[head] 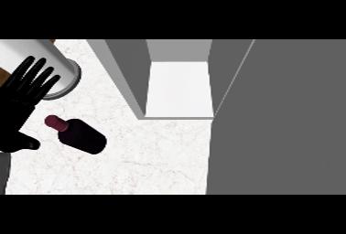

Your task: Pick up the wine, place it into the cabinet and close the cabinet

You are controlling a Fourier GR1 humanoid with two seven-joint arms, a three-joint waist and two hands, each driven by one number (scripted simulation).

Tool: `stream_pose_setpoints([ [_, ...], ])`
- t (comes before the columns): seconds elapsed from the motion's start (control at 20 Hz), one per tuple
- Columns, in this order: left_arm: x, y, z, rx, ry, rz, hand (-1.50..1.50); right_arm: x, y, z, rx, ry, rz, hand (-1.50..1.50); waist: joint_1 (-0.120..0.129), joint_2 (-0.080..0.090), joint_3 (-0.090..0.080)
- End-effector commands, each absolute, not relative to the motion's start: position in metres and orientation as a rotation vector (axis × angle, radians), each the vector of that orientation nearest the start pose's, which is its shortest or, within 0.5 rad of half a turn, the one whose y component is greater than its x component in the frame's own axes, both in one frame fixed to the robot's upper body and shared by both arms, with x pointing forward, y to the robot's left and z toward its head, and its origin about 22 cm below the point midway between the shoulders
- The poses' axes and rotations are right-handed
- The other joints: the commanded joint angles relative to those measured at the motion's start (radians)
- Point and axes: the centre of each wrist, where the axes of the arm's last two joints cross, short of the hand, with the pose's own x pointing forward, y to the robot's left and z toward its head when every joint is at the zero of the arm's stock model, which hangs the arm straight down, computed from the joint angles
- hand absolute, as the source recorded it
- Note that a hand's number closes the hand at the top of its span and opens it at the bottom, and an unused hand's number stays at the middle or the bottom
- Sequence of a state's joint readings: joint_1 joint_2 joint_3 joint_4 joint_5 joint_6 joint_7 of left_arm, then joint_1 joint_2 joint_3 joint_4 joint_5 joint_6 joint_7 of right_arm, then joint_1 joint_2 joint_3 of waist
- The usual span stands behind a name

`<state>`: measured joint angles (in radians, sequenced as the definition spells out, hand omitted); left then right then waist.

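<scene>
I see my left hand (24,98) at the view's left edge, fingers straight and spread, grasping nothing. The wine bottle (81,135) sits on the marble counter (155,155) just right of the hand, dark red cap toward it. The cabinet (179,87) is open, its white inside bare, with the grey door (283,119) at right. There's a white canister (67,73) behind the fingers.

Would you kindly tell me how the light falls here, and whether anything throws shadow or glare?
Head view: even, flat light; the wine bottle throws no visible shadow on the counter; the cabinet floor is brightest, its side walls darker grey; no glare on the left hand.
</scene>
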<state>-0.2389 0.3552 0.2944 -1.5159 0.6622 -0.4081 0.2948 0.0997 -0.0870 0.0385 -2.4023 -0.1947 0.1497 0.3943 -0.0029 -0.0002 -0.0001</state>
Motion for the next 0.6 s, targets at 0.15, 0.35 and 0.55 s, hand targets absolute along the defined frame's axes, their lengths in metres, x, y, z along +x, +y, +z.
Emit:
stream_pose_setpoints([
  [0.15,0.288,0.369,0.067,-0.376,-1.579,-0.055,-1.50,0.160,-0.225,0.176,0.219,-1.908,0.220,-1.50,0.001,0.001,0.000],
  [0.35,0.294,0.382,0.064,-0.356,-1.565,-0.045,-1.50,0.151,-0.231,0.171,0.222,-1.903,0.234,-1.50,-0.001,0.000,0.000],
  [0.55,0.293,0.390,0.035,-0.337,-1.543,-0.057,-1.50,0.162,-0.237,0.158,0.234,-1.915,0.177,-1.50,-0.003,0.001,0.000],
])
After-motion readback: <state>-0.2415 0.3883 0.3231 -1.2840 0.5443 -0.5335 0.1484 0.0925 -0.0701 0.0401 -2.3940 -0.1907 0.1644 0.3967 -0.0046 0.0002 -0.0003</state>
